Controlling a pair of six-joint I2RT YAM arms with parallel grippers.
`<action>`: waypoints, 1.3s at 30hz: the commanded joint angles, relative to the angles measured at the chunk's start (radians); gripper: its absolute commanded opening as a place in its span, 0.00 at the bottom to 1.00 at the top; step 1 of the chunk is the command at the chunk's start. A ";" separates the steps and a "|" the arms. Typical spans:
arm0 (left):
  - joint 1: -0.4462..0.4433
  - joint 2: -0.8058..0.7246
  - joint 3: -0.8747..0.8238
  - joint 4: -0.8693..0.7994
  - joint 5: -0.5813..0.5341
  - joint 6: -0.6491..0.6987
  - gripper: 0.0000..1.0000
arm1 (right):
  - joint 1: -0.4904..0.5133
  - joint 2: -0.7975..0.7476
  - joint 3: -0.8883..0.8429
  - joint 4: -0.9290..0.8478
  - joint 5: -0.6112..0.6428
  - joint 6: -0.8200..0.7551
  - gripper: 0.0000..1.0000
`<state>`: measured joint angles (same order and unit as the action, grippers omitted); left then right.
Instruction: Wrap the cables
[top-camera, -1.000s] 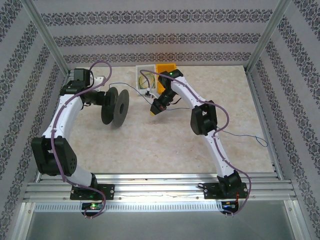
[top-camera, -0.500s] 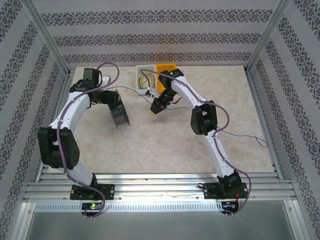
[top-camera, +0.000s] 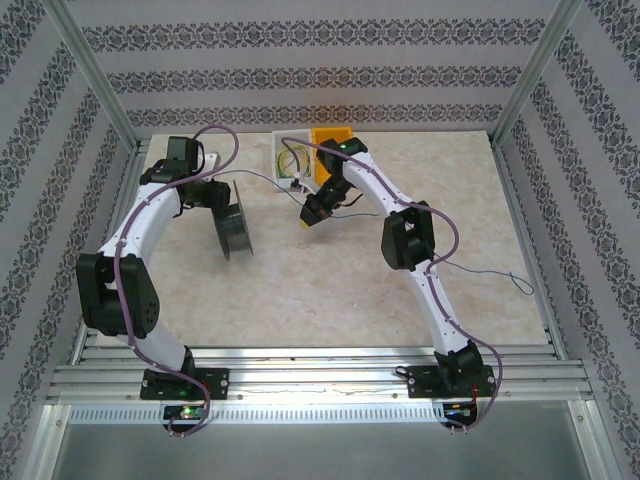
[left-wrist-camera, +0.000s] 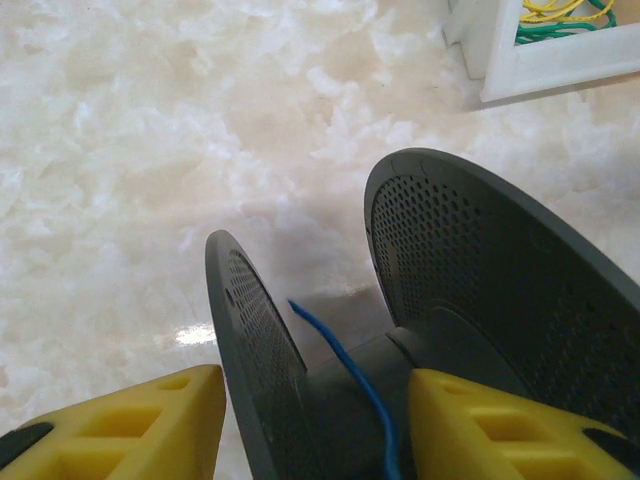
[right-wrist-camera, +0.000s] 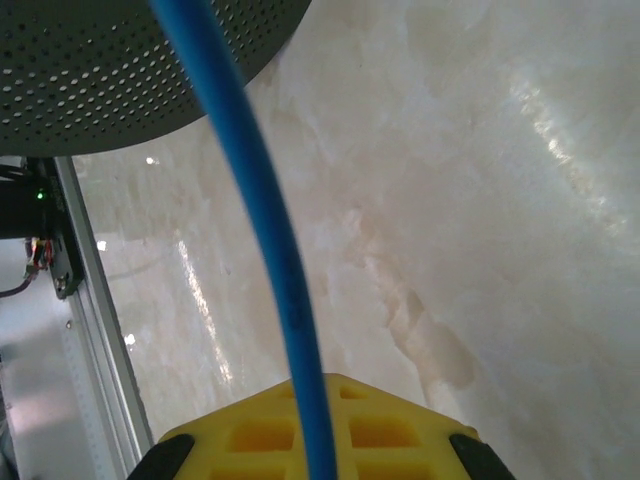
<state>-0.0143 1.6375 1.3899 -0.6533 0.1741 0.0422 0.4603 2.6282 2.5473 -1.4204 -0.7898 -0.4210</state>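
I have the right end effector (top-camera: 306, 220) pressed together on the thin dark-blue cable (right-wrist-camera: 270, 240). In the right wrist view the wire rises out of the yellow fingertips toward 12 o'clock and passes in front of a flange of the black perforated plastic spool (left-wrist-camera: 480, 270). From the top view the spool sits on edge at about 10 o'clock on the pale marble-patterned counter (top-camera: 330, 290), just beside the left end effector (left-wrist-camera: 315, 400). In the left wrist view that end effector's yellow fingers (left-wrist-camera: 130, 420) stand apart on either side of the spool, one outside the left flange and one by the hub. I cannot tell whether they are actually pressing on it. A short run of the blue wire lies over the hub between the two flanges. At 12 o'clock, just behind the right end effector, a white open box (top-camera: 277, 150) holds yellow and green wires, and an orange bin (top-camera: 332, 138) touches its right side. Both crowd the space behind the stretched wire. The right arm's elbow stands at about 2 o'clock, and a thin dark strand trails over the counter from near it out to 3 o'clock. The thick purple arm cords (top-camera: 215, 135) loop above the left wrist, close over the spool. An aluminium rail (right-wrist-camera: 95, 310) runs along the edge in the right wrist view.
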 joint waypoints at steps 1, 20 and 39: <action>-0.012 0.008 0.039 -0.004 -0.027 0.025 0.52 | -0.012 -0.080 -0.022 0.070 -0.015 0.047 0.00; -0.012 -0.233 0.141 -0.219 -0.038 -0.018 0.79 | -0.018 -0.215 -0.085 0.066 -0.014 0.024 0.00; -0.090 -0.359 -0.251 -0.110 -0.033 -0.211 0.53 | -0.016 -0.348 -0.278 0.100 -0.015 -0.006 0.00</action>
<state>-0.0864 1.2587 1.1545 -0.8227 0.1596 -0.1268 0.4469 2.3371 2.2921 -1.3178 -0.7937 -0.3996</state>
